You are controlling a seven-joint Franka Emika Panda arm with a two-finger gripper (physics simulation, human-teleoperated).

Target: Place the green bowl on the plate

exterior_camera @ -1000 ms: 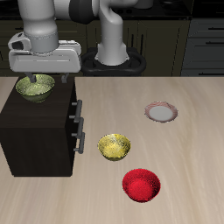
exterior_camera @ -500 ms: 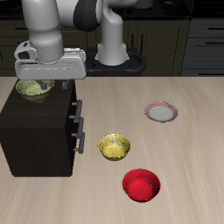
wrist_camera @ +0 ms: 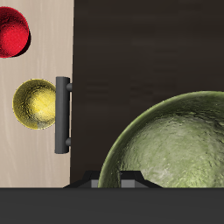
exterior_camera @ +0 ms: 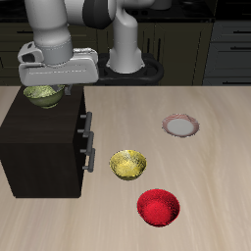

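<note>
The green bowl [exterior_camera: 43, 95] hangs just above the dark cabinet [exterior_camera: 39, 147], the gripper [exterior_camera: 45, 88] directly over it, fingers closed on the thin rim, starting to lift it; its inside looks speckled, matte; the flat pink-rimmed plate [exterior_camera: 180, 125] lies well apart.

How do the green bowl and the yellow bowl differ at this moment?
The green bowl is dull olive and speckled inside; the yellow bowl is brighter and glossier. The green bowl hangs from the gripper just above the dark cabinet, directly under the end effector; the yellow bowl rests on the table beside the cabinet, nothing above it. Both are small, round, upright and similar in size.
</note>
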